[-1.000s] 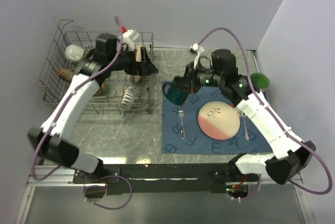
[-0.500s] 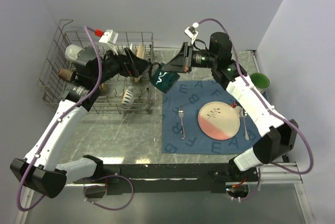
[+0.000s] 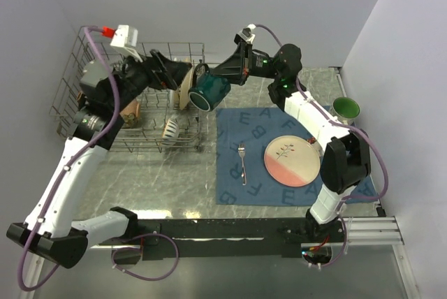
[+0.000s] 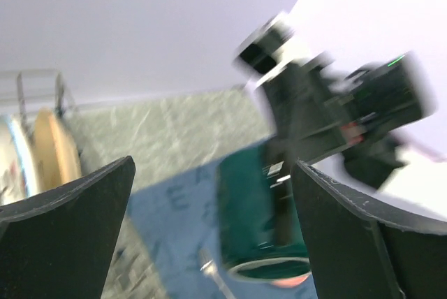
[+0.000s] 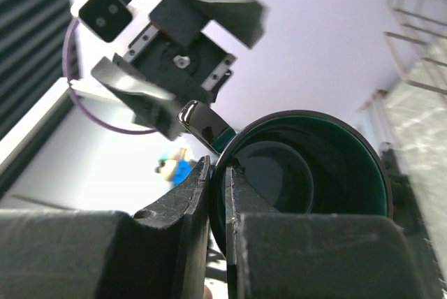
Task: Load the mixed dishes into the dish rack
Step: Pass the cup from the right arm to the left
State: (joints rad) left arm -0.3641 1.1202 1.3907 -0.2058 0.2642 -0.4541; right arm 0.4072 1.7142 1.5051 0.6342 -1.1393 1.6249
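My right gripper [image 3: 221,78] is shut on the rim of a dark teal mug [image 3: 209,92] and holds it in the air at the right edge of the grey wire dish rack [image 3: 77,86]. In the right wrist view the fingers [image 5: 195,194] pinch the mug's wall [image 5: 314,166]. My left gripper [image 3: 183,75] is open and empty above the rack, facing the mug [image 4: 262,222] and close to it. A tan plate [image 3: 185,91] and a patterned bowl [image 3: 171,129] stand in the rack. A pink-and-cream plate [image 3: 292,161] and a fork [image 3: 242,163] lie on the blue placemat [image 3: 237,191].
A green bowl [image 3: 346,108] sits at the far right beyond the placemat. None of the rack's wire sides stand between the mug and the fork's tines. My right arm [image 3: 307,114] stretches across the back of the placemat. The grey marble table [image 3: 167,180] lies in front of the rack.
My right gripper lifted the teal mug off the placemat and carried it left to the rack's edge. My left arm rose and turned its open gripper toward the mug.
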